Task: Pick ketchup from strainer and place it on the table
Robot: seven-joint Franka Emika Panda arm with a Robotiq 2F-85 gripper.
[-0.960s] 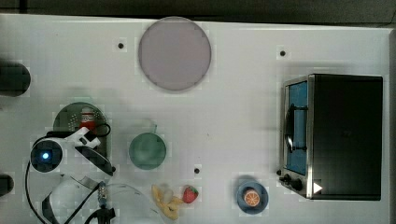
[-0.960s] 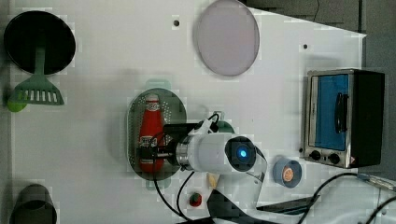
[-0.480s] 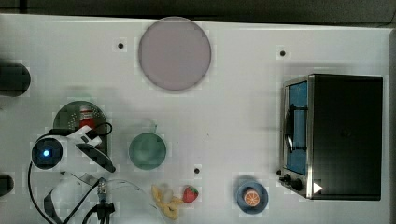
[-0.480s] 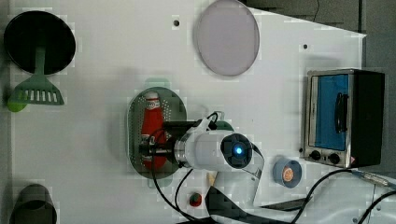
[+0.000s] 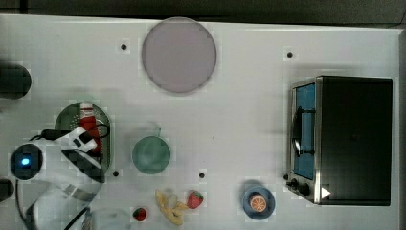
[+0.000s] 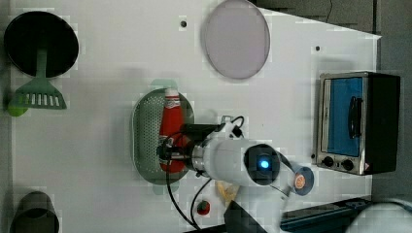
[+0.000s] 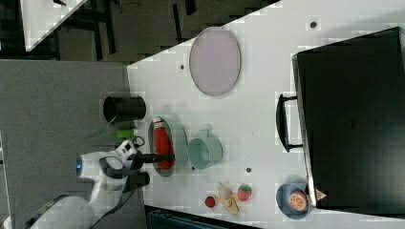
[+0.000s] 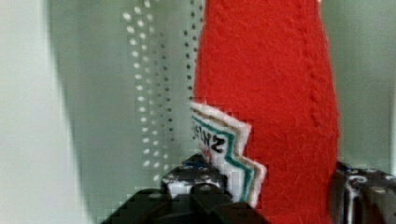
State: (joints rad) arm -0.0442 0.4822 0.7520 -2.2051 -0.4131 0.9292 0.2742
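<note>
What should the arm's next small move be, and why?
Probably lift straight up. The gripper has its fingers on either side of the ketchup, apparently closed on it, while the bottle is just off the strainer's bottom. Raising it clears the rim before carrying it to the table.

A grey speckled upright panel fills the left part of the right view. Above it, toward the upper middle of the frame, the ground is dark and dim, crossed by black furniture legs [image 7: 109, 24]. A corner of a second white surface [image 7: 45, 16] sits in the upper left of the frame. Light falls evenly, with soft shadows.
</note>
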